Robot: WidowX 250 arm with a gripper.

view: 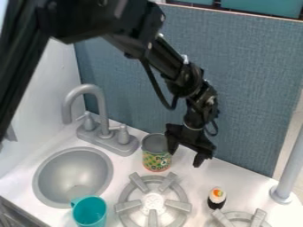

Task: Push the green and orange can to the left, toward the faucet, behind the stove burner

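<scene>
The black gripper [185,156] hangs over the back of the counter, its two fingers spread apart with nothing visible between them. Its left finger is right beside the upper right side of an open-topped can [156,160] with a green and orange label; whether they touch I cannot tell. The can stands upright behind the left burner. A small sushi-like toy [216,198], dark below with a white and orange top, sits to the front right of the gripper. A teal cup [89,212] is at the front left.
A grey sink bowl [74,175] lies on the left, with a grey faucet [103,131] behind it. The left burner [153,201] is in front of the can, and a second burner [239,218] is at the front right. A blue-grey panel [248,88] rises behind the counter; a grey post [290,166] stands right.
</scene>
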